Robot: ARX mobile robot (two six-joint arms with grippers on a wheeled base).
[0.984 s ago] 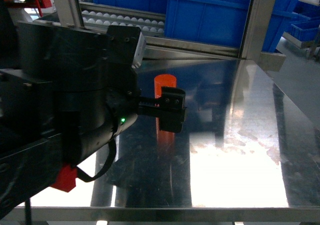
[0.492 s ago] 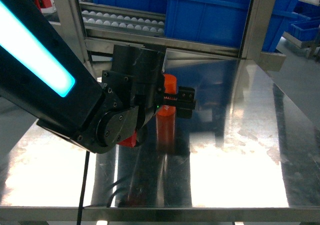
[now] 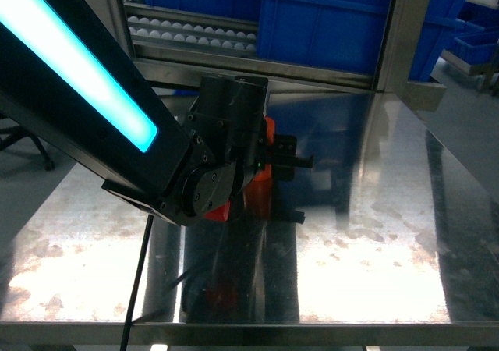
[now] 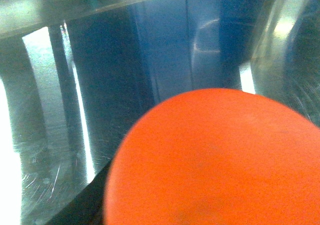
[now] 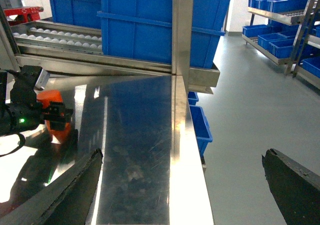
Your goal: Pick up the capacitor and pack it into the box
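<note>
Left end effector (image 3: 300, 162) at the orange capacitor (image 3: 263, 181) on the steel bench (image 3: 374, 234).

In the head view the left arm, with a lit cyan strip along it, reaches across the bench and its black wrist covers most of the capacitor, which stands upright near the bench's middle; the fingers (image 3: 287, 150) project just right of the capacitor, and whether they are spread or pinching it cannot be told. The left wrist view is filled by the capacitor's round orange top (image 4: 215, 160), blurred and very close, above the bench. The right end effector's dark fingers (image 5: 55, 195) stand wide apart at the bottom corners of its own view, holding nothing. Blue crates (image 3: 327, 23) sit behind the bench.
</note>
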